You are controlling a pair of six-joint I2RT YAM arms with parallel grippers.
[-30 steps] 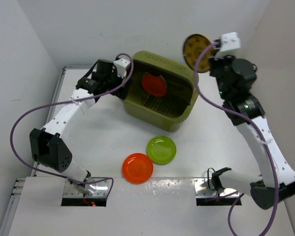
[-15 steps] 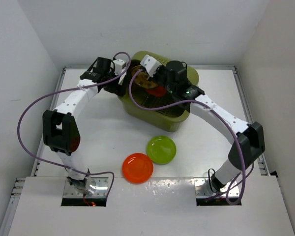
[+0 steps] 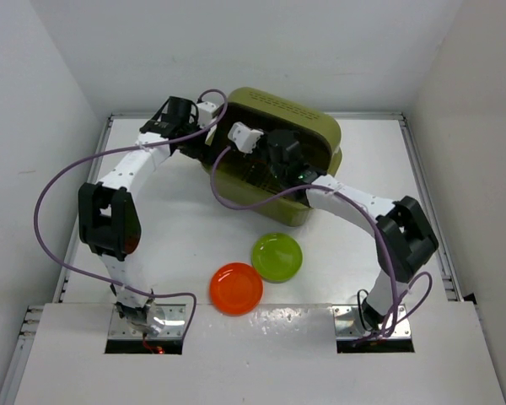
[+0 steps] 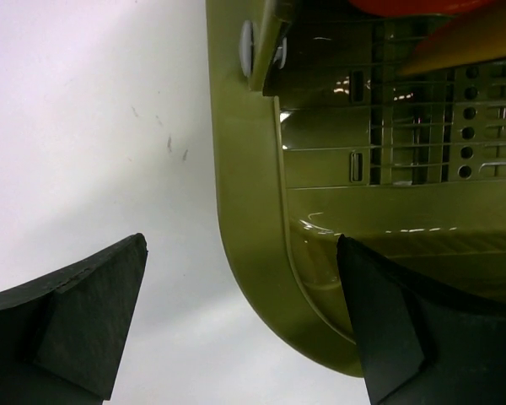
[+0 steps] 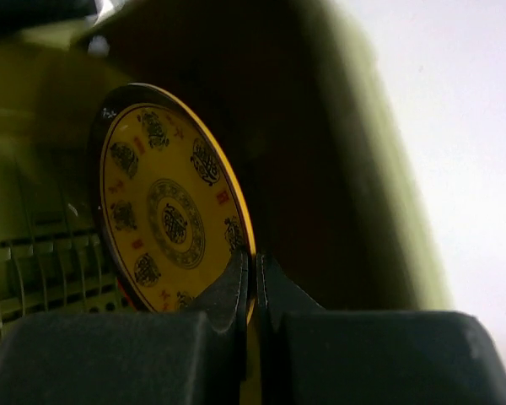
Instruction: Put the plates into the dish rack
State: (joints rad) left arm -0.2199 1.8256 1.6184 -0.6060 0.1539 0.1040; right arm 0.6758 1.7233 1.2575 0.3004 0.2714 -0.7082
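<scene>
**Patterned plate now down inside the rack, not yet let go**

Right gripper [image 5: 253, 274]: fingers pinched together on the lower rim of the brown-and-gold plate [image 5: 164, 211], holding it on edge, nearly upright. A sec ago this arm had the plate high up & off to the right, outside the dish rack [image 3: 308, 126]. Now it reaches in over the front wall w/ the plate low, near the slotted floor. Can't tell if the plate's edge touches the grid yet. One orange plate [image 4: 405, 6] already sits in the rack close by.

Left gripper [image 4: 240, 253]: fingers wide apart, nothing in them, hanging over the rack's left corner, approx. where it was a sec ago.

On the table [image 3: 177, 219], near the arm bases: green plate [image 3: 277, 256] & second orange plate [image 3: 236, 288], side by side, same spots as before.

Meaning, probably: plate no. 2 of 4 is one release from loaded. It needs to seat in a slot first, or it may tip when the fingers part. Two plates are left.
</scene>
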